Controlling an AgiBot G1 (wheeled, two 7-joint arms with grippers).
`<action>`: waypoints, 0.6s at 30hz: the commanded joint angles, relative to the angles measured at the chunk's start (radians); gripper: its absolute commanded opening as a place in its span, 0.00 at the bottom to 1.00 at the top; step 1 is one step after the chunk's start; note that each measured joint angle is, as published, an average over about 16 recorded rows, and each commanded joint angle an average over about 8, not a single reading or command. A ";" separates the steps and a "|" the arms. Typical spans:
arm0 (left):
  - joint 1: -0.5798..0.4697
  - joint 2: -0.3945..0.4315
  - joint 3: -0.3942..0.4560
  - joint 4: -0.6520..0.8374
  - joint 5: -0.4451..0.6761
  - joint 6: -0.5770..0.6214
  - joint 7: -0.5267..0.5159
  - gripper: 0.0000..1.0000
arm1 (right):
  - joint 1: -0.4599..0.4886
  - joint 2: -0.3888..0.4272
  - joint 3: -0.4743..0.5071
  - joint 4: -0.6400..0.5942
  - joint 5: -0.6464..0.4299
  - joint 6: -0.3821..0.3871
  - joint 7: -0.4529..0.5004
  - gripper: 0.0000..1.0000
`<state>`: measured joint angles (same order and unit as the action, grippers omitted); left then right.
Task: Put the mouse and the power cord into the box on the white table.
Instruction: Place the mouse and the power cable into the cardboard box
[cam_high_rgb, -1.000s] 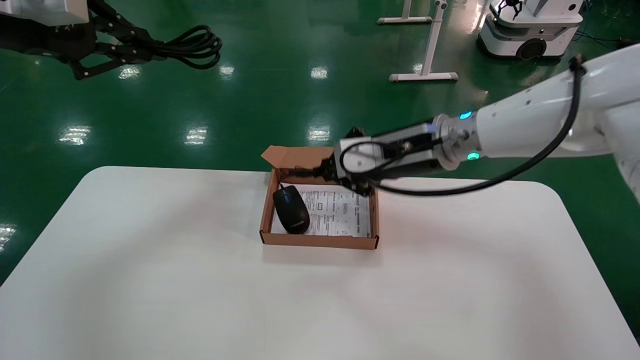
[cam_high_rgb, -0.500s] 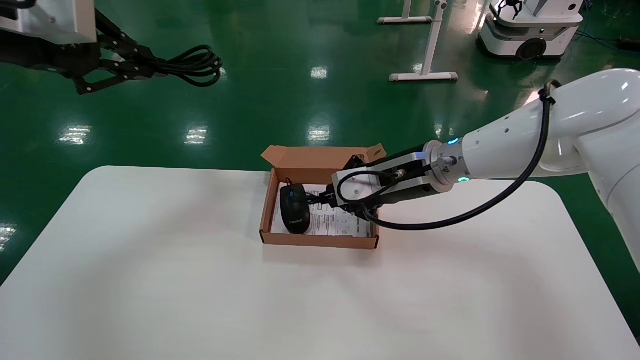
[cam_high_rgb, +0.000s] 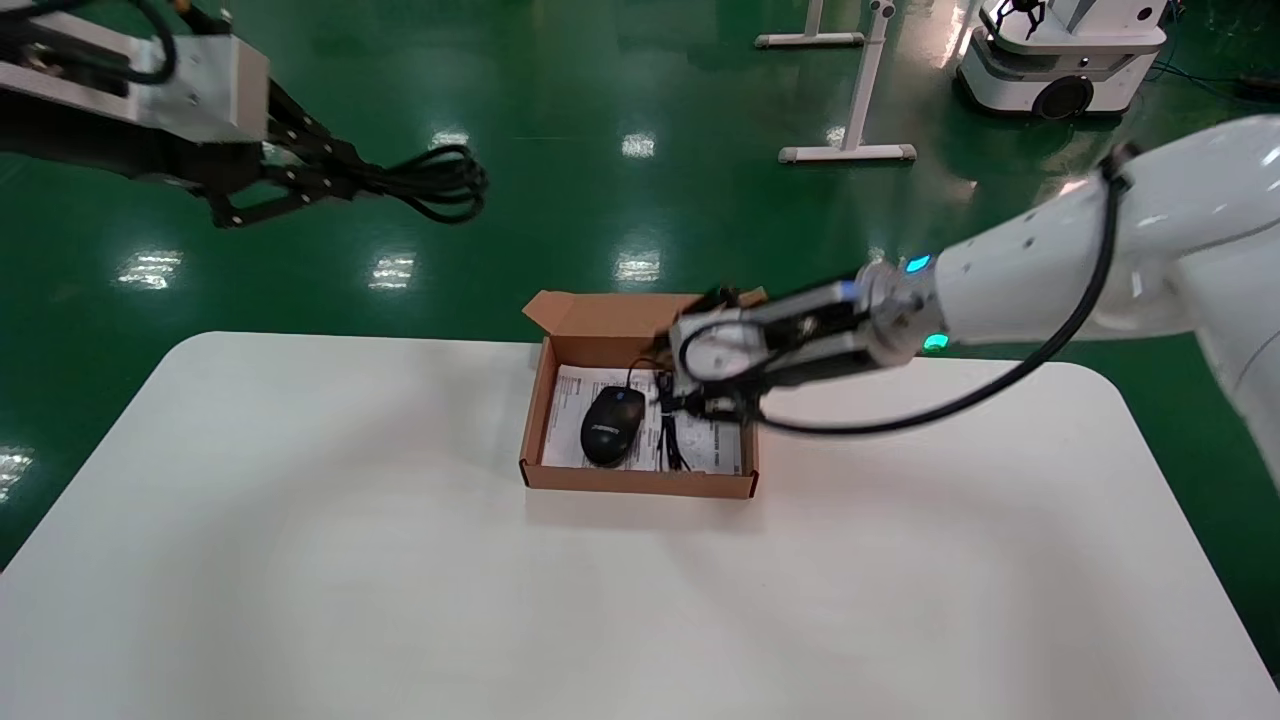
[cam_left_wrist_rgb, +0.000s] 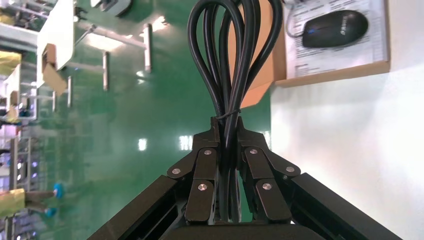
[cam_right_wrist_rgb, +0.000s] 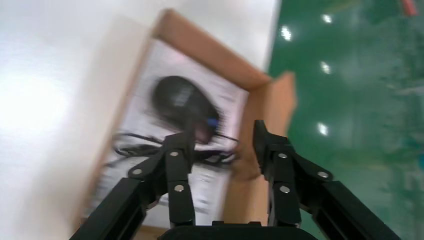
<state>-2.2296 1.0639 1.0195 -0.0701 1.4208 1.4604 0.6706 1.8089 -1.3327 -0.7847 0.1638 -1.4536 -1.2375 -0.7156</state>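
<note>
The brown box (cam_high_rgb: 640, 481) stands at the far middle of the white table (cam_high_rgb: 400, 560). Inside it the black mouse (cam_high_rgb: 612, 425) lies on the printed sheet, with its thin cable (cam_high_rgb: 668, 432) bunched beside it. My right gripper (cam_high_rgb: 682, 392) hovers open just above the box's right half; in the right wrist view the mouse (cam_right_wrist_rgb: 180, 102) and cable (cam_right_wrist_rgb: 140, 147) lie beyond the right gripper (cam_right_wrist_rgb: 222, 137), with nothing between its fingers. High over the floor at the far left, my left gripper (cam_high_rgb: 340, 185) is shut on the coiled power cord (cam_high_rgb: 440, 185). The left wrist view shows the cord (cam_left_wrist_rgb: 235, 50) pinched in the left gripper (cam_left_wrist_rgb: 227, 130).
The box's flap lid (cam_high_rgb: 600, 312) stands open at its far side. Beyond the table lies green floor with white stand legs (cam_high_rgb: 848, 152) and another robot's base (cam_high_rgb: 1060, 55) at the far right.
The mouse has shifted from the box's left side toward its middle, and its cable now lies beside it. My left arm has moved right with the power cord.
</note>
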 joint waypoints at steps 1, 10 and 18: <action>0.008 0.011 0.002 0.000 0.002 -0.001 0.004 0.00 | 0.015 0.003 0.005 -0.008 0.011 0.002 0.003 1.00; 0.154 0.148 -0.013 0.019 -0.023 -0.076 0.036 0.00 | 0.110 0.113 0.026 -0.089 0.036 -0.007 -0.011 1.00; 0.317 0.285 -0.025 -0.003 -0.044 -0.341 0.039 0.00 | 0.147 0.250 0.011 -0.136 0.012 -0.064 -0.028 1.00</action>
<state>-1.9141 1.3296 0.9987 -0.0951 1.3773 1.1387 0.7013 1.9521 -1.0909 -0.7730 0.0309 -1.4410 -1.2985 -0.7443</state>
